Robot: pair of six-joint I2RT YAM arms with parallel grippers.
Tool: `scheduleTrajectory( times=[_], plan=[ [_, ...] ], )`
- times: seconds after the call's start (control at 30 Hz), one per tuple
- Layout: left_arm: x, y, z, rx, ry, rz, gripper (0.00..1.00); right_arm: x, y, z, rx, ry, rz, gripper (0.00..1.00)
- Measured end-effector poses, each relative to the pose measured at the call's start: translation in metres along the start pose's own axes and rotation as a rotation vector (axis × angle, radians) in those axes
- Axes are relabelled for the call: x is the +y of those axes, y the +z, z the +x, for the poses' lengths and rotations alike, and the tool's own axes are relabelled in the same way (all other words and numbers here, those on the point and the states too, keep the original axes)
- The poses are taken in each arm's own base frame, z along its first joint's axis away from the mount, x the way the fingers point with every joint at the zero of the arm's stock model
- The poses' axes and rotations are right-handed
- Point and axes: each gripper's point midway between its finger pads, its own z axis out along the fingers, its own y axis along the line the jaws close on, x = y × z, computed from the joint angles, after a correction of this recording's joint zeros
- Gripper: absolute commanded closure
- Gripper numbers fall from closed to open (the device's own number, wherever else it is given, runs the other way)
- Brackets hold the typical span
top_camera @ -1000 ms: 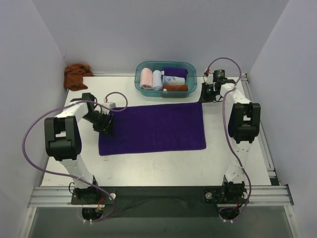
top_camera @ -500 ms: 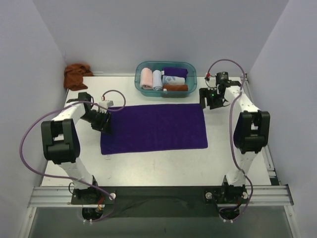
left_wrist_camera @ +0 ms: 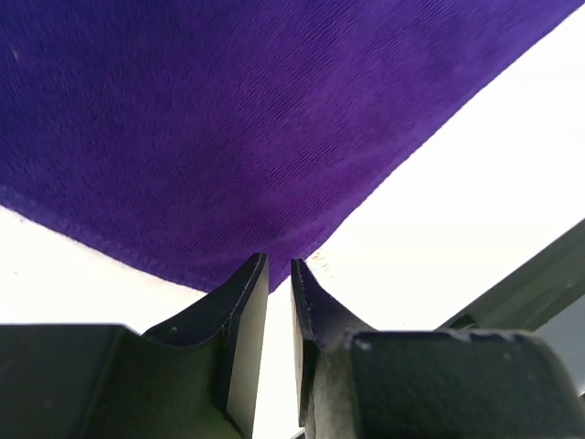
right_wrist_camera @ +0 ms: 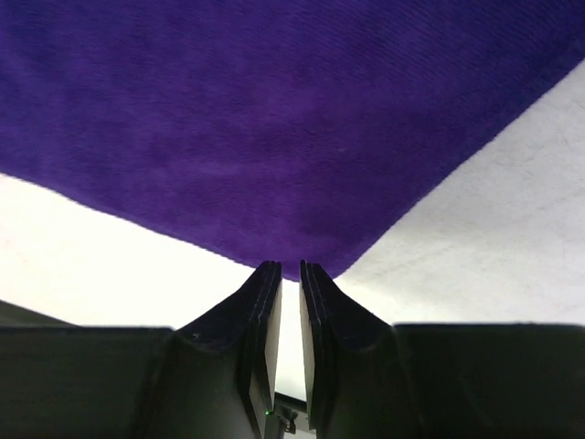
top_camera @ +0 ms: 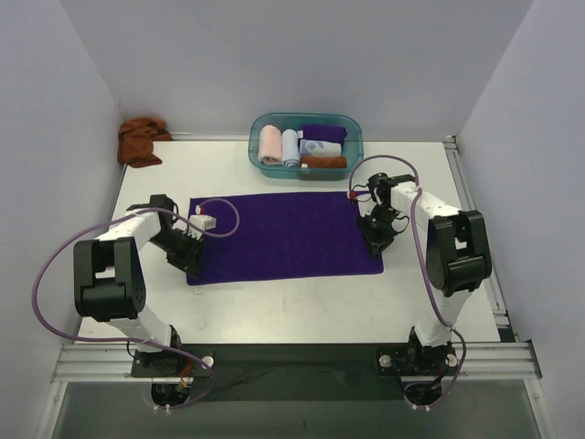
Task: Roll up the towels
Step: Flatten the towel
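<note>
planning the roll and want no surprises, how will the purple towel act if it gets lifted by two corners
Likely floppy: the purple towel lies flat and thin, so the span between the left tool and right tool would probably sag. Its fuzzy pile looks grippy, so slipping out seems unlikely. Being thin cloth, it is probably light for its size.

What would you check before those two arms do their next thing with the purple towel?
1. Purple towel lies flat and spread out: ok.
2. Left gripper at its near left corner: ok.
3. Right gripper at its near right corner: ok.
4. Corners truly pinched in the nearly closed jaws: cannot tell.
5. Rust-brown towel bunched at the far left, away from both arms: ok.
</note>
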Motion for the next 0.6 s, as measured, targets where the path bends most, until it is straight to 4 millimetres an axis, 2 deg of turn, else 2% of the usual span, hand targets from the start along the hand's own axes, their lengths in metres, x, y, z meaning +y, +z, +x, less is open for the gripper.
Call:
scheduleTrajectory(
  times=[0.17,0.3,0.5,0.6],
  plan=[
    [0.009,0.006,0.012,0.051,-0.005,-0.048,0.73,-0.008,0.01,0.009,0.044,0.004,0.036,0.87],
    [0.013,0.008,0.014,0.069,-0.011,-0.067,0.74,-0.014,0.025,0.026,0.126,0.003,0.064,0.88],
    [0.015,0.008,0.015,0.081,-0.014,-0.083,0.74,-0.018,0.023,0.03,0.164,-0.057,0.141,0.87],
    [0.015,0.008,0.015,0.084,-0.015,-0.087,0.76,-0.02,0.023,0.042,0.207,-0.109,0.192,0.87]
  ],
)
